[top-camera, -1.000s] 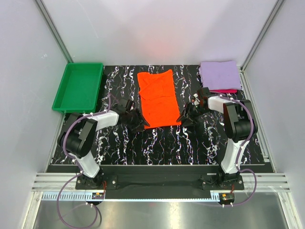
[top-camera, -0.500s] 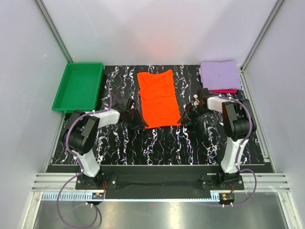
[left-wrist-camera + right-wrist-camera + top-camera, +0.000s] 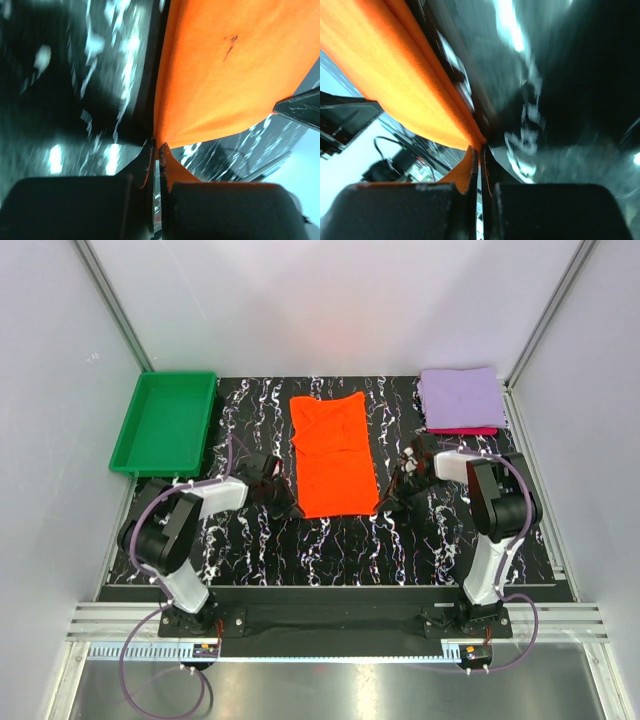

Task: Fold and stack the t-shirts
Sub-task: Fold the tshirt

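The bright orange-red t-shirt [image 3: 333, 450], folded into a long strip, lies flat in the middle of the black marbled table. My left gripper [image 3: 293, 508] is shut on its near left corner; the left wrist view shows the cloth [image 3: 225, 75] pinched at the fingertips of the left gripper [image 3: 157, 146]. My right gripper [image 3: 386, 502] is shut on the near right corner, where the doubled orange edge [image 3: 405, 85] runs into the tips of the right gripper [image 3: 481, 148]. At the back right a folded lavender t-shirt [image 3: 462, 397] rests on a crimson-pink one [image 3: 472, 430], of which only the near edge shows.
A green plastic tray [image 3: 165, 420] stands at the back left corner of the table. White enclosure walls close in both sides and the back. Both arms' elbows rise near the table's side edges.
Both grippers went from open to shut on the orange t-shirt's near corners. The shirt's near edge has shifted slightly toward the arms' bases.
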